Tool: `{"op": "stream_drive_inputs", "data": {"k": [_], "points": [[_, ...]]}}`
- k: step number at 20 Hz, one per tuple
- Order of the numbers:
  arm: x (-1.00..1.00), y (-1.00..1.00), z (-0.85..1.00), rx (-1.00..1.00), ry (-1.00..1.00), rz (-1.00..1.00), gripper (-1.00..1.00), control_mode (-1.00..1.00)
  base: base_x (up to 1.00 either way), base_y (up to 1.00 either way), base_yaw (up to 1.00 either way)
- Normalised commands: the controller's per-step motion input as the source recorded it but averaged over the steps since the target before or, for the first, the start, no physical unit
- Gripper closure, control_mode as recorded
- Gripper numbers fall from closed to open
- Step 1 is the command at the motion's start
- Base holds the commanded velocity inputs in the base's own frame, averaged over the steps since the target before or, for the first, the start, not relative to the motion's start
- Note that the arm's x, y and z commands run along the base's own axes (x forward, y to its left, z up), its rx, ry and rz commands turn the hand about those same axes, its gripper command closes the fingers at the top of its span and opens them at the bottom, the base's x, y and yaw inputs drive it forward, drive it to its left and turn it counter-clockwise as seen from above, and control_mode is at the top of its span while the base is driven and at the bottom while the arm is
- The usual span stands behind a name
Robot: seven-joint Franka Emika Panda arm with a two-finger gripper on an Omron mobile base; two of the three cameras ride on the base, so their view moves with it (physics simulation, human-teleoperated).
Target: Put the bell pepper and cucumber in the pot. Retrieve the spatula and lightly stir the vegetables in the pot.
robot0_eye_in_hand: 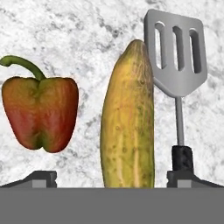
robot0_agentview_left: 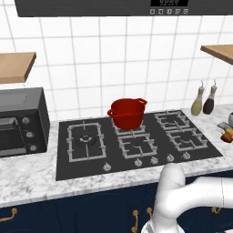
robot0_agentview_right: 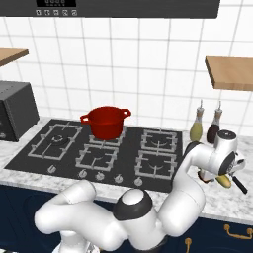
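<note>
gripper (robot0_eye_in_hand: 112, 179) jaws spread wide, empty, straddling cucumber (robot0_eye_in_hand: 127, 118) on marble counter (robot0_eye_in_hand: 78, 39), bell pepper (robot0_eye_in_hand: 40, 111) near one fingertip, spatula (robot0_eye_in_hand: 177, 57) just beside cucumber over the other, red pot (robot0_agentview_left: 127, 112) well apart on stove (robot0_agentview_left: 86, 157)

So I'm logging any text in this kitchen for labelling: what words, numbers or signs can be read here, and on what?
Nothing can be read.
Hood panel: a lit digit display above a row of small button icons, too blurred to read.
Toaster oven: plain dials, no legible marks.
Stove knobs: no legible marks.
Two bottles: no labels visible.
</note>
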Motion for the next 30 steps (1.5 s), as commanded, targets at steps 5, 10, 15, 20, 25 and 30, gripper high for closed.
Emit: {"op": "stream_drive_inputs", "data": {"k": [5, 10, 15, 20, 25, 30], "points": [[0.07, -0.08, -0.11, 0.00, 0.04, 0.01, -1.00, -1.00, 0.00, 0.00, 0.00], [0.07, -0.09, -0.08, 0.00, 0.03, 0.01, -1.00, -1.00, 0.00, 0.00, 0.00], [0.04, -0.07, -0.07, 0.00, 0.01, 0.02, -1.00, -1.00, 0.00, 0.00, 0.00], [0.01, -0.01, -0.09, 0.00, 0.00, 0.02, -1.00, -1.00, 0.00, 0.00, 0.00], [0.00, 0.00, -0.15, 0.00, 0.00, 0.01, -1.00, -1.00, 0.00, 0.00, 0.00], [0.00, 0.00, -0.04, 0.00, 0.00, 0.00, 1.00, -1.00, 0.00, 0.00, 0.00]]}}
